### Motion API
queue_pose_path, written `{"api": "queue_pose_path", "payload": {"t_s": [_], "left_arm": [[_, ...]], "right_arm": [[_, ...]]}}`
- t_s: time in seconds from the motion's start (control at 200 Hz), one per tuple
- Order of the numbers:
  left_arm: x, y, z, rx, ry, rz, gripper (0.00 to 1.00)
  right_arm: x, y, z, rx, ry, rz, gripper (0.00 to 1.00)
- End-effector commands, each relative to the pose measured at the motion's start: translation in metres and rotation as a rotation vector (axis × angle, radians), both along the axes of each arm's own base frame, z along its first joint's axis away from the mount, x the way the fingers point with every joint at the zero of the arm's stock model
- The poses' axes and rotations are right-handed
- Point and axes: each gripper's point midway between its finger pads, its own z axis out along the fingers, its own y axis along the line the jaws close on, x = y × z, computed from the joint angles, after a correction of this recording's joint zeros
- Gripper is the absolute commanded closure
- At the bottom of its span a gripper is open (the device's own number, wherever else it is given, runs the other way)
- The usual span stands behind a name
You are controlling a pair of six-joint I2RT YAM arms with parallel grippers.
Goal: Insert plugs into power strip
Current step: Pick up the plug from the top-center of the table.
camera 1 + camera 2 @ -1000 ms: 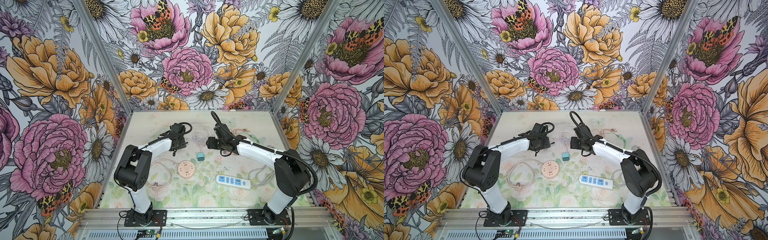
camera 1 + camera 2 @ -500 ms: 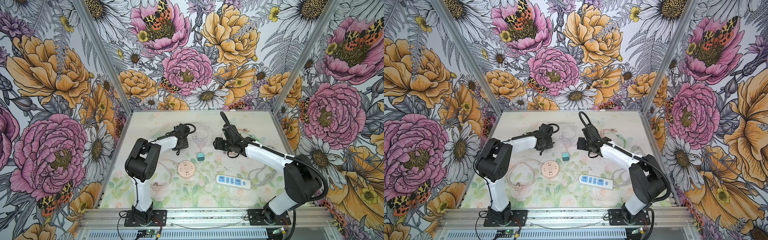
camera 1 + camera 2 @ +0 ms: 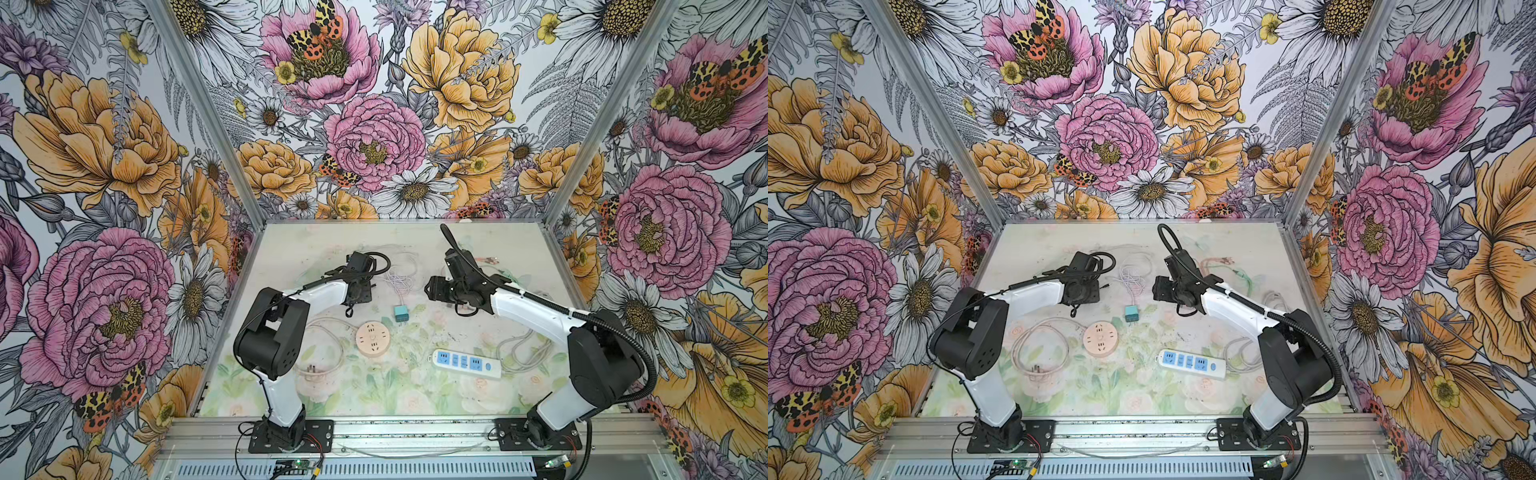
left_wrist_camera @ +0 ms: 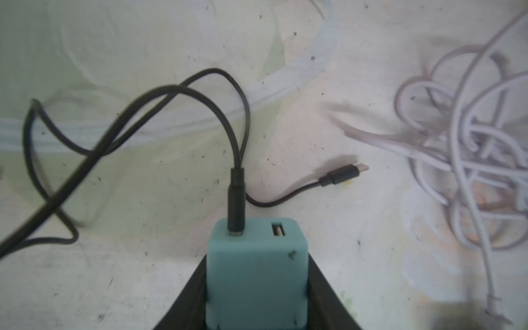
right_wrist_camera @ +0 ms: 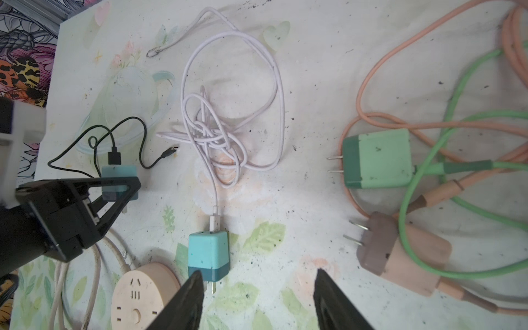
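Note:
My left gripper [image 4: 257,260] is shut on a teal plug [image 4: 257,274] with a black cable [image 4: 234,134]; the right wrist view shows the same plug [image 5: 118,174] held low over the table. My right gripper [image 5: 258,271] hangs open above the table, and a second teal plug [image 5: 208,254] on a white cable lies just beside its finger [image 5: 188,297]. A green plug [image 5: 377,158] and a pink-brown plug [image 5: 400,254] lie apart from it, prongs bare. The white power strip [image 3: 465,363] with blue sockets lies at the front right in both top views.
A round pink socket hub [image 3: 372,338] with a thick pale cord [image 3: 328,353] lies front left of centre. A tangle of white cable [image 5: 217,137] sits mid-table. Green and orange cables [image 5: 457,137] loop at the back right. Floral walls enclose the table.
My left gripper's jaws have closed in on the teal plug with the black cable. My right gripper has drawn back a little to the right, still open.

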Motion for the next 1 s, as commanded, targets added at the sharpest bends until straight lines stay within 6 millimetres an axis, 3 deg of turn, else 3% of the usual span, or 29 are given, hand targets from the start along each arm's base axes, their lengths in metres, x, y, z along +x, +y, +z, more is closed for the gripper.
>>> {"api": "queue_pose_path", "payload": {"t_s": [0.0,0.145,0.45,0.996], "left_arm": [[-0.006,-0.016,0.039,-0.021,-0.115,-0.184,0.61],[-0.03,-0.026,0.06,-0.027,-0.203,-0.362,0.62],[-0.057,-0.035,0.071,-0.034,-0.26,-0.518,0.61],[-0.081,-0.072,0.089,-0.114,-0.38,-0.705,0.62]], "right_arm": [[0.004,0.009,0.029,0.058,-0.06,0.062,0.38],[0.0,0.025,0.044,0.11,-0.079,0.178,0.38],[-0.017,0.061,0.085,0.275,-0.124,0.427,0.38],[-0.032,0.098,0.069,0.424,-0.012,0.576,0.42]]}}
